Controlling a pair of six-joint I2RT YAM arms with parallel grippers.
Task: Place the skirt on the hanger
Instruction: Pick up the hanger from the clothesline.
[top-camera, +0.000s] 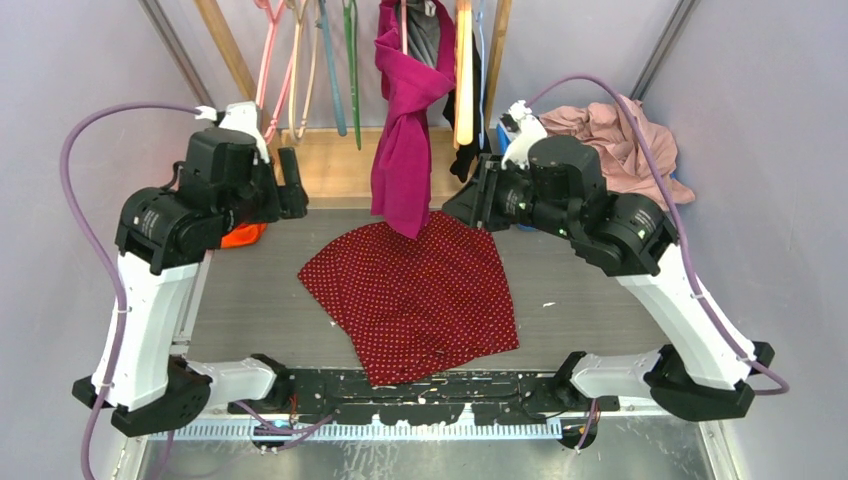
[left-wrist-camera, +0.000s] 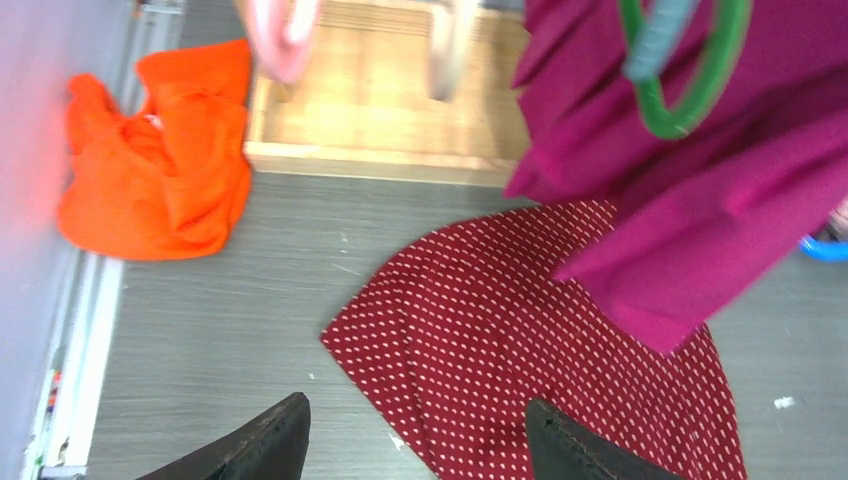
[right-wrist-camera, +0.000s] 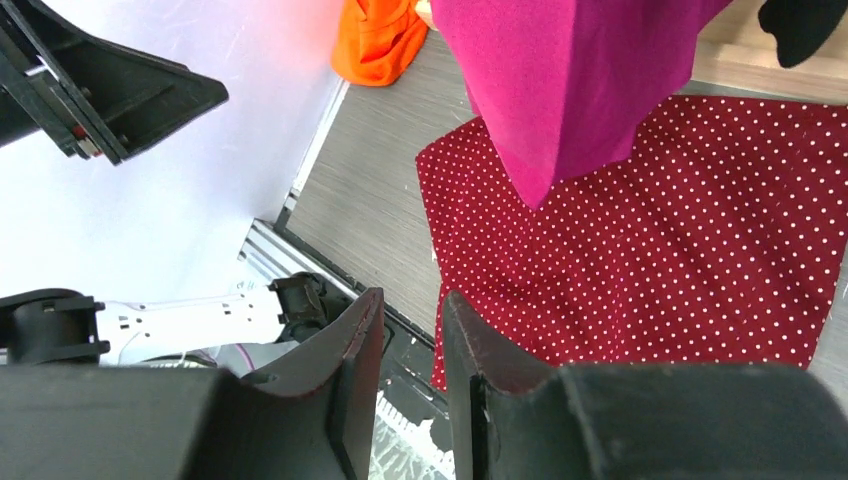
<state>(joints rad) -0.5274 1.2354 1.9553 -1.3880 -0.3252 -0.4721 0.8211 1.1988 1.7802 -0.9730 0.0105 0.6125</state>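
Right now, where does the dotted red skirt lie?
In the top view, the skirt lies flat in the middle of the table, its far edge under the hanging magenta garment.

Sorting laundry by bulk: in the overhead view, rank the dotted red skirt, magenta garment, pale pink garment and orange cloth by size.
Largest: dotted red skirt.
Then magenta garment and pale pink garment: too close to rank; the magenta hangs nearer the camera.
Smallest: orange cloth, mostly hidden.

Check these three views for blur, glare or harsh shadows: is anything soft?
Top external: even light, soft shadows, the skirt sharp. Left wrist: the green hanger and magenta garment, close to the lens, are blurred; the skirt's dots are slightly soft. Right wrist: dots crisp, the side wall washed out pale.
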